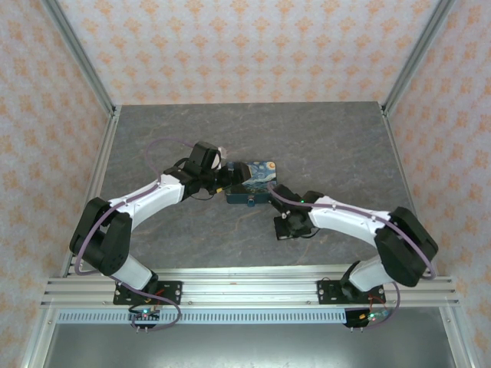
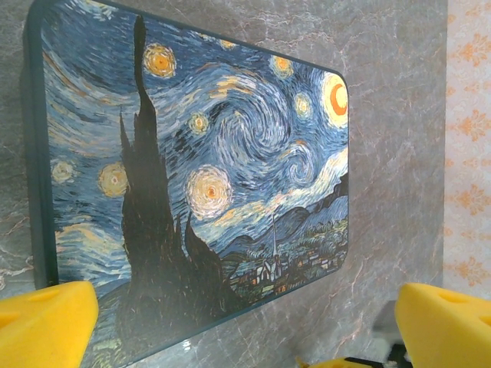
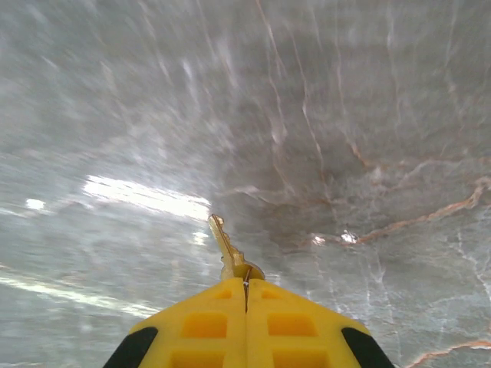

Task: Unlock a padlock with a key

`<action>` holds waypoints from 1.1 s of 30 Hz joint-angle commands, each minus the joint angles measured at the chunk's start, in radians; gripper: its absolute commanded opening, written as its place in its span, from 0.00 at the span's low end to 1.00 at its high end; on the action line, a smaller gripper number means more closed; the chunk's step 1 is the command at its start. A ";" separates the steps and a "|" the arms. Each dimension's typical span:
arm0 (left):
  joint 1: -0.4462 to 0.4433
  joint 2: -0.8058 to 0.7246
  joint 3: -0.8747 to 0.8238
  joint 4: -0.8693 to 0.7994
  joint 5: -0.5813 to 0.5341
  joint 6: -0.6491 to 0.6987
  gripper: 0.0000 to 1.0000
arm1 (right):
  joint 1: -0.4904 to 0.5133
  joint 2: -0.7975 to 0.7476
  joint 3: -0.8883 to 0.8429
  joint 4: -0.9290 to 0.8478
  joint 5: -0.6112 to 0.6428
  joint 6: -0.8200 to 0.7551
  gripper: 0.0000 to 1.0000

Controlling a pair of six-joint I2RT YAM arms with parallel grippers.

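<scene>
**Key clamped in right claw (image 3: 245, 285), tip toward 11 o'clock**

The yellow fingers are pressed together on the bow of the key (image 3: 228, 249). Its long axis slants out to the left from the fingertips, with the grey worktop (image 3: 368, 115) behind it. The left claw (image 2: 245, 326) stands wide apart above the left part of the painted box (image 2: 230, 153). The box lies flat, its inside hidden.
</scene>
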 commanded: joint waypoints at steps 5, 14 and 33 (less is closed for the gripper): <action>0.007 -0.052 -0.052 0.089 0.004 -0.111 1.00 | -0.082 -0.165 -0.074 0.234 -0.114 0.199 0.00; -0.017 -0.056 -0.076 0.179 0.064 -0.219 0.97 | -0.111 -0.212 -0.078 0.385 -0.254 0.128 0.00; -0.138 0.014 -0.051 0.214 0.116 -0.203 0.56 | -0.112 -0.172 -0.048 0.405 -0.311 0.046 0.00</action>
